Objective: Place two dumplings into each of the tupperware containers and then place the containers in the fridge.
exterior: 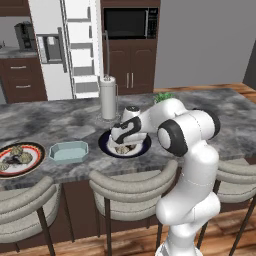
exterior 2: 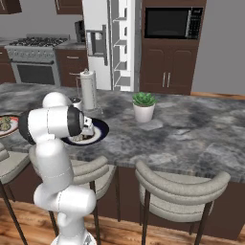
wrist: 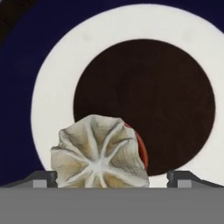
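- Now the gripper (wrist: 111, 177) stands wide open, holding nothing, straddling a dumpling (wrist: 99, 155) for a clean pinch.
- Beneath it lies the dark plate (wrist: 57, 87).

The counter (exterior: 60, 120) looks like polished grey marble with cloudy veining. The plate (wrist: 48, 100) has a smooth, glazed ceramic look, navy rim, white ring, dark matt centre. The dumpling (wrist: 98, 155) is matt, doughy, deeply pleated. The blue container (exterior: 69, 151) seems smooth plastic. The stools (exterior 2: 179, 194) look like soft grey cloth on thin dark metal legs. The floor (exterior: 125, 245) is glossy wood.
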Controlling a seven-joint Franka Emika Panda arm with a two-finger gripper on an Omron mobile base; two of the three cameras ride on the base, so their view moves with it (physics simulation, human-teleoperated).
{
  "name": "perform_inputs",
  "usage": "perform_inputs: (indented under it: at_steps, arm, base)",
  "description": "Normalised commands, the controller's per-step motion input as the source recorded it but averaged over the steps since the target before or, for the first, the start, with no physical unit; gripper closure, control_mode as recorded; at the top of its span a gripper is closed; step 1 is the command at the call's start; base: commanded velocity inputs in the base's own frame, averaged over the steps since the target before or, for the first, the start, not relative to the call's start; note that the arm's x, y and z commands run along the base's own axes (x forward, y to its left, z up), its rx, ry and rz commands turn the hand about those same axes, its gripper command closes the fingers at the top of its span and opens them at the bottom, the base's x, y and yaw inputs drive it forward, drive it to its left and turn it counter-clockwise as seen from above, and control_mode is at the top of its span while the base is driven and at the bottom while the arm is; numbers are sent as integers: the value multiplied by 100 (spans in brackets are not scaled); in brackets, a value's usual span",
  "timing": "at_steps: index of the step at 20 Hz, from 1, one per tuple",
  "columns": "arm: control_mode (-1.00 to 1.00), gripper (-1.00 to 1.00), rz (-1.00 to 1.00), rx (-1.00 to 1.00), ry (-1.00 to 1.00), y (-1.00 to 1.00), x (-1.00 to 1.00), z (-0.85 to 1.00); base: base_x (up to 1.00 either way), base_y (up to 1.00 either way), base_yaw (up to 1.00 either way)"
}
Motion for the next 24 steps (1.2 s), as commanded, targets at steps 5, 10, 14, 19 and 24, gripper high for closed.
perform_inputs:
  at_steps: [5,10,14,19,24]
  arm:
    - [-100,-100,0,0,1,11,4,-21]
    - [-100,-100,0,0,2,9,0,-27]
    - [-100,100,0,0,4,7,0,-22]
    - [-100,100,0,0,0,10,-3,13]
    - [-100,100,0,0,-6,66,-25,57]
  base:
    - [0,0,0]
    - [0,0,0]
    - [0,0,0]
    - [0,0,0]
    - [0,0,0]
